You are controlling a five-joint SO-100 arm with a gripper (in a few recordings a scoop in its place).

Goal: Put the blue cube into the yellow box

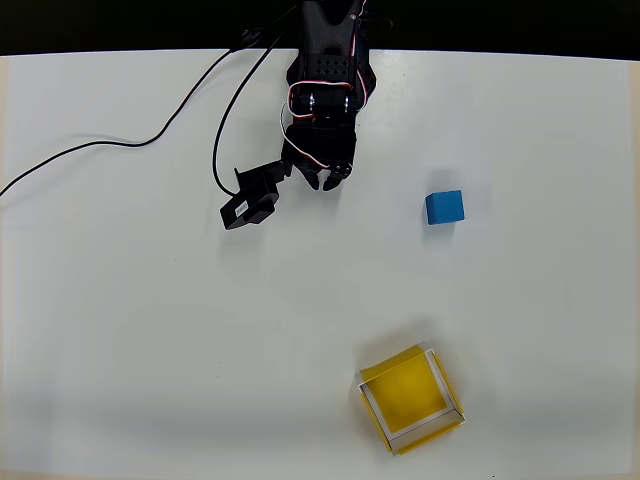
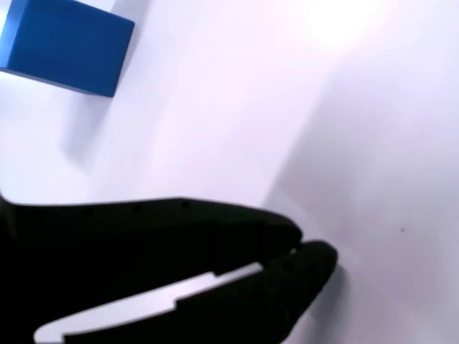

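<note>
1. Jaws of the gripper [image 2: 305, 247] meet at their tips in the wrist view, with nothing held between them.
2. Overhead, the gripper [image 1: 325, 180] sits at upper centre of the white table [image 1: 120, 330].
3. The blue cube [image 1: 445, 207] rests right of it, well apart.
4. The yellow box [image 1: 411, 398] lies at lower right of centre, well below the cube.
5. In the wrist view the blue cube [image 2: 64, 44] fills the upper left corner.
</note>
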